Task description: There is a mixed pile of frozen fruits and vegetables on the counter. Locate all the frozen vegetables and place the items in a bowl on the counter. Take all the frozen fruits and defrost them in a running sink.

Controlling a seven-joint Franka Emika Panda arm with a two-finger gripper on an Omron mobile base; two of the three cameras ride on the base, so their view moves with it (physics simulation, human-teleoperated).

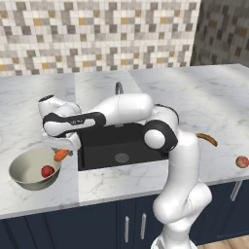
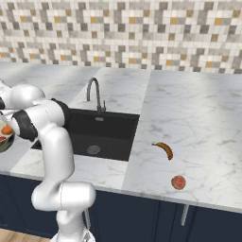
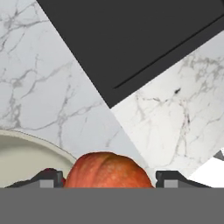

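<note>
My gripper (image 1: pixel 62 151) is shut on the orange carrot-like piece (image 1: pixel 61 155), which hangs over the right rim of the beige-grey bowl (image 1: pixel 24 170). In the hand view the carrot (image 3: pixel 107 170) spans the gap between my fingertips (image 3: pixel 48 178), with the bowl's rim (image 3: pixel 39 146) at the lower left. The glossy red tomato-like ball (image 1: pixel 47 170) lies inside the bowl. On the counter (image 2: pixel 198 118) right of the sink (image 2: pixel 101 134), the banana (image 2: pixel 164 149) and the reddish-peach apple (image 2: pixel 178 182) lie apart from each other.
A curved grey faucet (image 2: pixel 94 92) stands behind the black basin, and my arm stretches leftward across the basin's front. The apple (image 1: pixel 241 161) sits near the counter's front edge. A mosaic tile wall (image 1: pixel 97 34) backs the counter.
</note>
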